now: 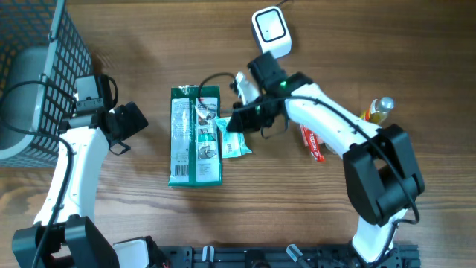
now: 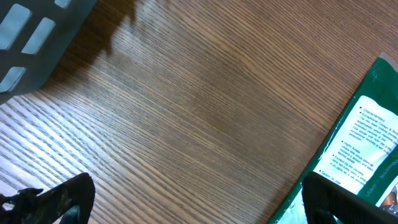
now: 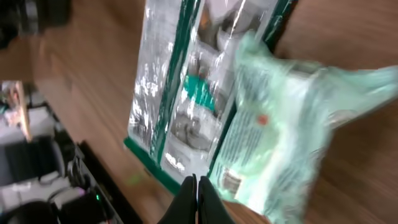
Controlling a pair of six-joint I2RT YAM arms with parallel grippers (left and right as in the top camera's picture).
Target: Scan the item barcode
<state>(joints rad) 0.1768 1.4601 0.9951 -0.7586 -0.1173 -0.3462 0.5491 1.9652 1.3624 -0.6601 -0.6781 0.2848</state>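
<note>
Overhead, left hand (image 1: 130, 132) spread empty, right hand (image 3: 196, 188) pinched shut beside pale-green packet (image 1: 236, 144)

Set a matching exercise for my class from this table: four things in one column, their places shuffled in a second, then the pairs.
Things
1. plastic basket
2. white scanner
3. red tube
4. large green package

Places
A. lying flat in the middle of the overhead view
B. far left
C. top, right of centre
D. partly under the right arm

Pairs: 1-B, 2-C, 3-D, 4-A
</note>
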